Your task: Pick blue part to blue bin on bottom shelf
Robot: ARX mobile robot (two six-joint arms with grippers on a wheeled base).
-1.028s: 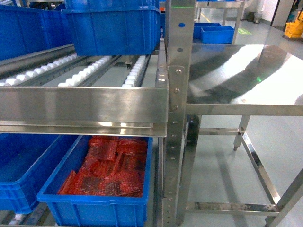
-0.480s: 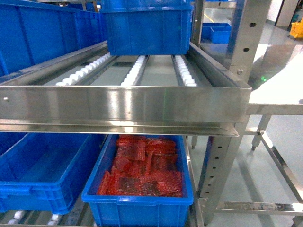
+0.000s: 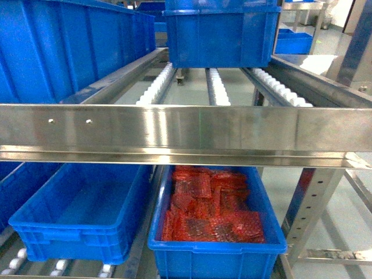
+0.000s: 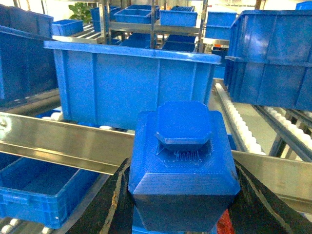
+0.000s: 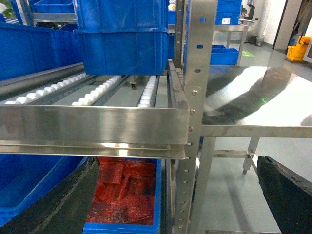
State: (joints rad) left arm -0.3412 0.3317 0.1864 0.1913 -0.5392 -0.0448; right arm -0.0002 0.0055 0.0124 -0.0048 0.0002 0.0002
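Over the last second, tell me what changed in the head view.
The view swung left: the steel table left the frame, and the red-filled bin slid right. The empty blue bin beside it came fully into view. The bins themselves stayed put; the left gripper holds the blue part.

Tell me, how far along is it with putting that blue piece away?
Picked up already: the blue part sits between the left pincer fingers, up by the rack's steel rail. In hand: carrying it along the rack. Left: lowering it into the empty blue bin on the bottom shelf, beside the bin of red packets. The right pincer is open and empty.
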